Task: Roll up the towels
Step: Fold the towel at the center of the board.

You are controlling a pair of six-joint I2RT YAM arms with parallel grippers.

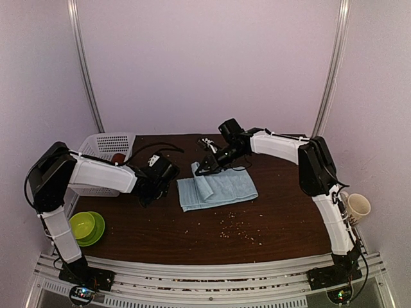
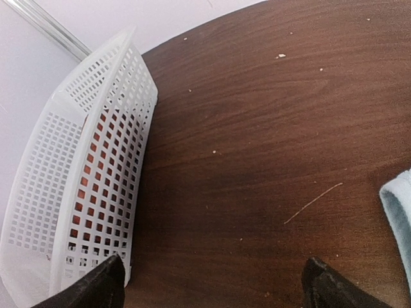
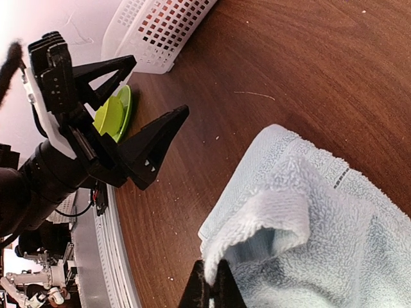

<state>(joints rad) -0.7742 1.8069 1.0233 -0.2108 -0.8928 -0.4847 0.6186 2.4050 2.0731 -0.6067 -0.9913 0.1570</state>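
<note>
Light-blue towel (image 1: 225, 186) pinched in right tool (image 1: 202, 169); white basket (image 1: 106, 147), green bowl (image 1: 83, 226) leftward.

We list, by material and finish: table (image 2: 270, 128), dark wood-grain top, smooth with a low sheen; light-blue towel (image 3: 321, 256), lower right of the right wrist view, soft terry cloth, matt looped pile, a flat woven band near its edge; basket (image 2: 77, 160), white plastic lattice, smooth, semi-matt; bowl (image 1: 83, 226), lime-green, glossy, plastic by its look; left gripper (image 3: 161, 83), matt black plastic fingers; frame rail (image 1: 87, 77), upper left, bright metal.
</note>
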